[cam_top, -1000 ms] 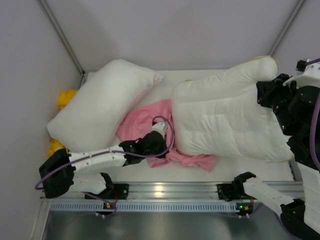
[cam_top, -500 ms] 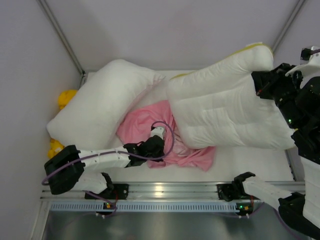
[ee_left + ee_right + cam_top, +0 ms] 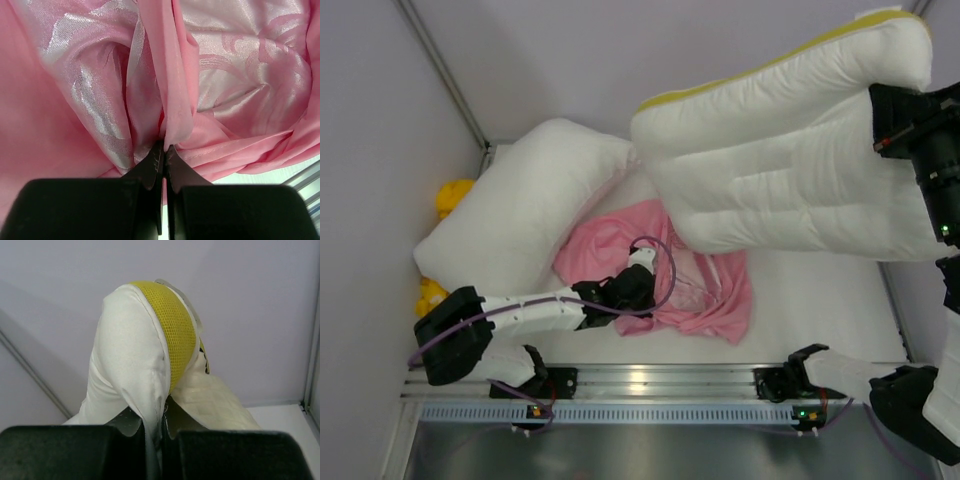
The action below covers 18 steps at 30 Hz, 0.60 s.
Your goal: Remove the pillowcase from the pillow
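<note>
The pink pillowcase [image 3: 705,295] lies crumpled on the white table, free of the pillow. My left gripper [image 3: 630,283] is shut on a fold of the pillowcase [image 3: 170,115], jaws pressed together on the fabric. The white pillow [image 3: 790,165] with its yellow band [image 3: 750,75] hangs lifted above the table at the right. My right gripper [image 3: 895,115] is shut on the pillow's right end; in the right wrist view the pillow's white fabric [image 3: 135,365] is pinched between the jaws under the yellow mesh band [image 3: 172,325].
A plain all-white pillow [image 3: 520,205] lies at the back left, touching the pillowcase. A yellow cloth [image 3: 448,195] sits beyond it at the left wall. A metal rail [image 3: 660,380] runs along the near edge. Grey walls enclose the table.
My right gripper has lifted the pillow up and back, clear of the pillowcase. The pillowcase has been uncovered at the right on the table. My left gripper has stayed shut on it.
</note>
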Available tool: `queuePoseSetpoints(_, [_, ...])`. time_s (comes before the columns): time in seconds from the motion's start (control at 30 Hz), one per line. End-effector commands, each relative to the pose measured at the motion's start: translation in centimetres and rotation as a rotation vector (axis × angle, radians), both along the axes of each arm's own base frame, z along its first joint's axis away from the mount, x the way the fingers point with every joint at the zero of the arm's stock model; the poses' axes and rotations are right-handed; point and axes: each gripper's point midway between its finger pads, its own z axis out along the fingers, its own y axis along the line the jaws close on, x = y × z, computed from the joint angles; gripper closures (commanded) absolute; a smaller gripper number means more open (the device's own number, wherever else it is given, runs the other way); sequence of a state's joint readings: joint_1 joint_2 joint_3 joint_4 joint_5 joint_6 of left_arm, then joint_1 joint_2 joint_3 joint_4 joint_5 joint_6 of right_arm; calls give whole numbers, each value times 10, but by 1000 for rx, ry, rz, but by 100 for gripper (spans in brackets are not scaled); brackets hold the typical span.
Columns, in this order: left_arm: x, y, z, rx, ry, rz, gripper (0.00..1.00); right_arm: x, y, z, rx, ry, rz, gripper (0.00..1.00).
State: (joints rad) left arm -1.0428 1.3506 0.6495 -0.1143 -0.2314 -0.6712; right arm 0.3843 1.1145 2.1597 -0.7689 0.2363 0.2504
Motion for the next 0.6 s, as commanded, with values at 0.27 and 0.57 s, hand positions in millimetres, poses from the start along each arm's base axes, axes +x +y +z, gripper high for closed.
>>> queuePoseSetpoints(0.27, [-5,13,66,-163,-89,22,100,35,-47,50,101,-234,-343,100])
queuePoseSetpoints(0.57, [-19,28,90,-282,-98,41,100,103,-117,-40,319,-69,-747,100])
